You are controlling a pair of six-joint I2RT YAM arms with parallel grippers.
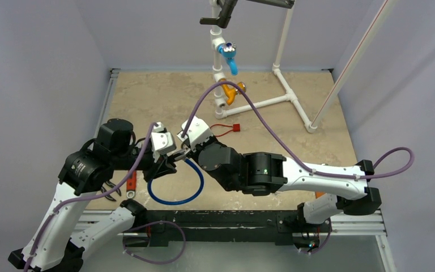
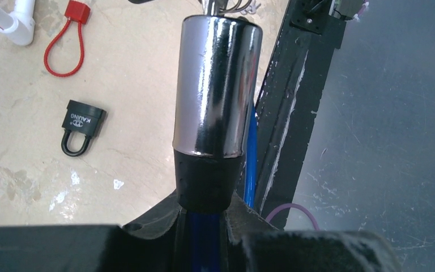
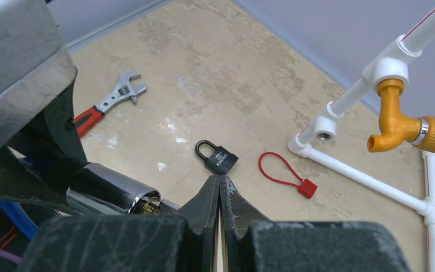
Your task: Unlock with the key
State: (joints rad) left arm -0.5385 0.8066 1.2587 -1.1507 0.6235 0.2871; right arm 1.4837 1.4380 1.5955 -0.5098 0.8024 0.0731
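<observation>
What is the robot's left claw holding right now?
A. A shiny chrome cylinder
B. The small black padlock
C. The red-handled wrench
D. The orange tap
A: in the left wrist view the left gripper is clamped on the black end of the chrome cylinder, while the black padlock lies loose off to the side.

Only 1 readable mark for you: a brand word in white caps on the body of the small black padlock w/ black shackle [image 3: 221,158]. It reads approx. "KAIJING"; mid letters are too small to be sure. Right wrist view: it lies just beyond the tips of the right gripper's [image 3: 220,180] jaws. Left wrist view: it lies ahead and well left of the left gripper's [image 2: 204,218] jaws, w/ a tiny white logo [image 2: 77,126] between word and shackle, not legible.
</observation>
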